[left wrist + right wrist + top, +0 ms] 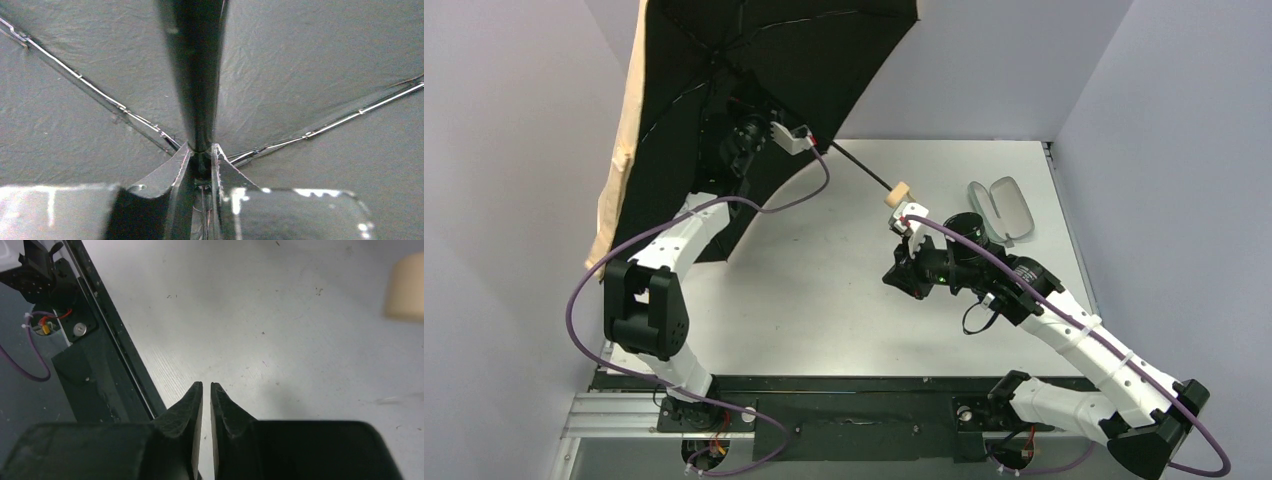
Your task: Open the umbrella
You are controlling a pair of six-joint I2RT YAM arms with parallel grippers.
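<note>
The umbrella (774, 50) is spread open at the back left. Its black lining faces me, and the tan outer fabric (624, 140) shows along the left rim. Its thin black shaft (859, 165) slants down to the right and ends in the beige knob (897, 193). My left gripper (732, 108) reaches inside the canopy. In the left wrist view this gripper (201, 159) is shut on the shaft (195, 75), with ribs (100, 97) fanning out over the lining. My right gripper (896, 278) sits below the knob; in its wrist view it (206, 386) is shut and empty, with the knob (406, 287) apart at the upper right.
A pale mint-green hard case (1002, 207) lies open at the right of the white table (824, 290). The black base rail (844, 385) runs along the near edge and also shows in the right wrist view (107, 340). Walls close in on the left, back and right.
</note>
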